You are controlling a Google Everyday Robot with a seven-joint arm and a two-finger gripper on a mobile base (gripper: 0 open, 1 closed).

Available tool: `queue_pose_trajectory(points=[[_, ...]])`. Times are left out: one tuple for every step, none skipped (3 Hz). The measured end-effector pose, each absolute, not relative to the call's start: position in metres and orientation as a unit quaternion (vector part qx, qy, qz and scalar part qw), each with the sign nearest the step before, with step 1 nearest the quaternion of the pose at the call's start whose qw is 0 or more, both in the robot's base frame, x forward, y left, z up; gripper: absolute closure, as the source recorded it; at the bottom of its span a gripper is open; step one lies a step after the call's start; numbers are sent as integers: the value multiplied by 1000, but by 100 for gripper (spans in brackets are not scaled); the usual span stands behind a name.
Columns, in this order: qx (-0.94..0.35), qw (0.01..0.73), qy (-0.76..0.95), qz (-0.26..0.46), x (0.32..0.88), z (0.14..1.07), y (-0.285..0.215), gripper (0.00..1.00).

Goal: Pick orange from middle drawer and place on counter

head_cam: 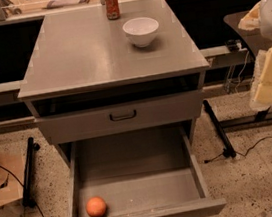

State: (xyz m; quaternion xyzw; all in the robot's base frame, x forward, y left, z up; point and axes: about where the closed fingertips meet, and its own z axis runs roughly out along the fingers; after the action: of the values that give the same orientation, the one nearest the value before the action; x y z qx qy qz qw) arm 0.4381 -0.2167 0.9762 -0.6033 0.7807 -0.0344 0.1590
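Observation:
The orange (96, 207) lies in the front left corner of the middle drawer (136, 181), which is pulled fully out at the bottom of the view. The counter (92, 51) is the flat grey top of the cabinet above it. My gripper (269, 77), pale yellow under a white arm segment, hangs at the right edge of the view. It is beside the cabinet well above counter height, well apart from the orange and holding nothing I can see.
A white bowl (141, 31) and a red-orange drink can (111, 3) stand at the back right of the counter. Another grey drawer front (122, 116) sits above the open drawer. Cardboard boxes (0, 200) stand on the floor at left, with black stands and cables at right.

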Motion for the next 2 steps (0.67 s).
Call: queue_pose_trajectory(points=[[-603,159,781,-34,438,976,-217,0],[-595,184,782,0,441,964,-202,0]])
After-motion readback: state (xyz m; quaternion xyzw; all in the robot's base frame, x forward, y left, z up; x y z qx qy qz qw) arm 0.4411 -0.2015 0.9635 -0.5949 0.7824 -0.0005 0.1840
